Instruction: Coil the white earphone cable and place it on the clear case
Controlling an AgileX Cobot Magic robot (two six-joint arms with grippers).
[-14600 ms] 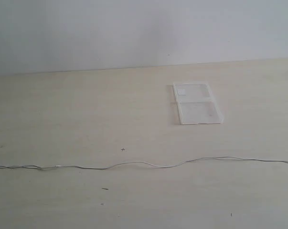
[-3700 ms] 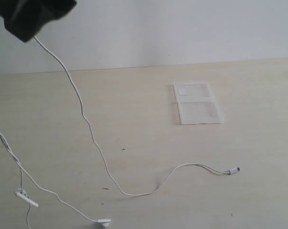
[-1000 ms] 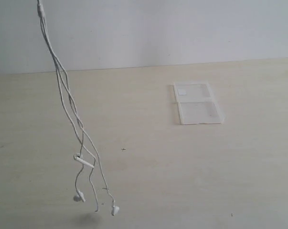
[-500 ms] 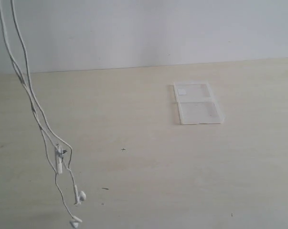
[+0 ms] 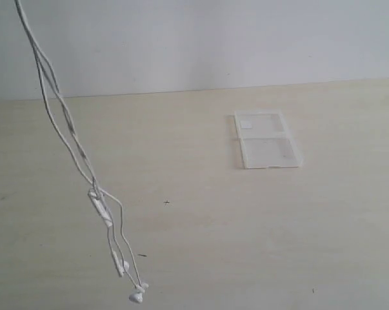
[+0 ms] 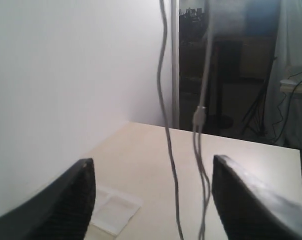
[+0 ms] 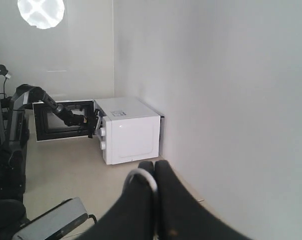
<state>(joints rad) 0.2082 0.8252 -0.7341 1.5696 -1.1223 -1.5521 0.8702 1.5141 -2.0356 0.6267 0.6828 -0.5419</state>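
Observation:
The white earphone cable hangs doubled from above the top left of the exterior view. Its inline remote dangles above the table, and the two earbuds hang just over the front of the table. The clear case lies open and flat at the table's right rear. Neither gripper shows in the exterior view. My right gripper is shut on a loop of the white cable. My left gripper is partly open; cable strands hang in the space between its fingers, untouched. The case shows below.
The beige table meets a white wall at the back. The right wrist view looks out on a white microwave and another dark arm on the table. Dark stands rise beyond the table's far end.
Over the last second the hanging cable has swung: its lower end with the remote and earbuds went left, then back to the right. The case has not moved.

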